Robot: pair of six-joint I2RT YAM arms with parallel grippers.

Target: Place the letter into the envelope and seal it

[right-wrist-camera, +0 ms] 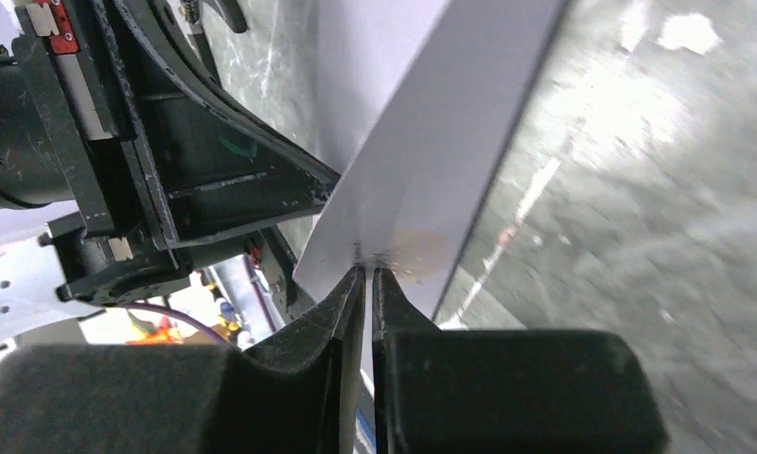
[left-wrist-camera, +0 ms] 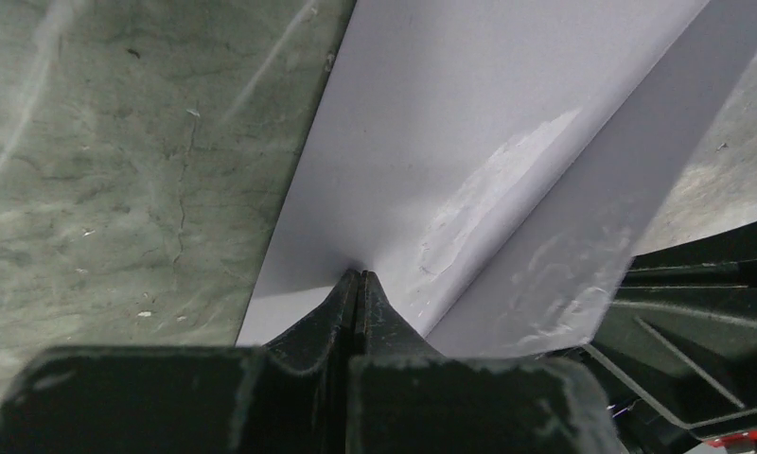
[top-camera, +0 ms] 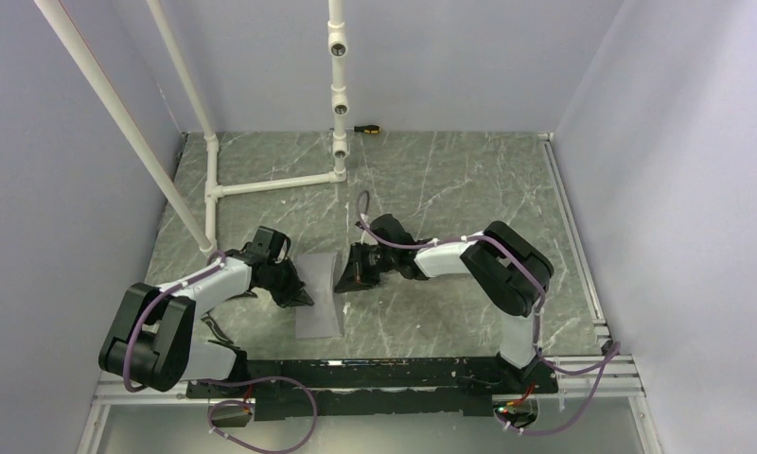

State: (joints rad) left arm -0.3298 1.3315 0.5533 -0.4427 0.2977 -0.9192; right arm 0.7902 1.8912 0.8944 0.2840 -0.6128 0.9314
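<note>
The envelope (top-camera: 319, 305) is seen on the desk (top-camera: 450, 180), between the two arms and toward the near side. Its left part is held down by the left jaws, which are pressed together on the paper. A raised fold on its right side is pushed by the tips of the right jaws.

White pipe frame (top-camera: 272, 183) far left; screwdriver (top-camera: 366, 128) beyond.
</note>
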